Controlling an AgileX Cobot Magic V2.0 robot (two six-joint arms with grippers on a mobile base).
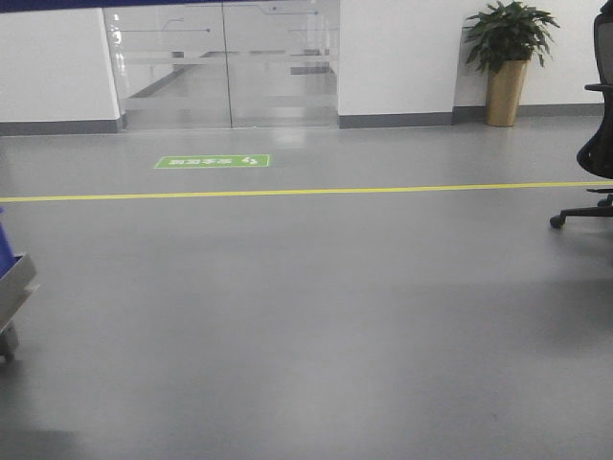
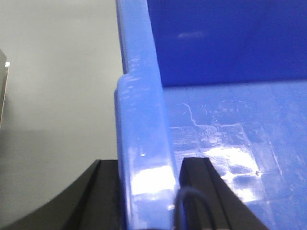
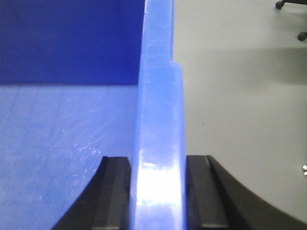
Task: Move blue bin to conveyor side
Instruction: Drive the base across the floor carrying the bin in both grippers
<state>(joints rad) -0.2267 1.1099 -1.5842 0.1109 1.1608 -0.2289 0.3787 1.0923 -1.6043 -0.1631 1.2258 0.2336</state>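
The blue bin fills the left wrist view: glossy blue floor, far wall and thick left rim. My left gripper is shut on that rim, one black finger outside, one inside. In the right wrist view the blue bin shows its inside and its right rim. My right gripper is shut on that rim, one finger each side. The bin hangs above grey floor. A blue sliver at the left edge of the front view may be another bin. The conveyor belt is out of view.
Open grey floor lies ahead, crossed by a yellow line and a green floor sign. A grey metal cart edge is at the left. An office chair and a potted plant stand at right. Glass doors are at the back.
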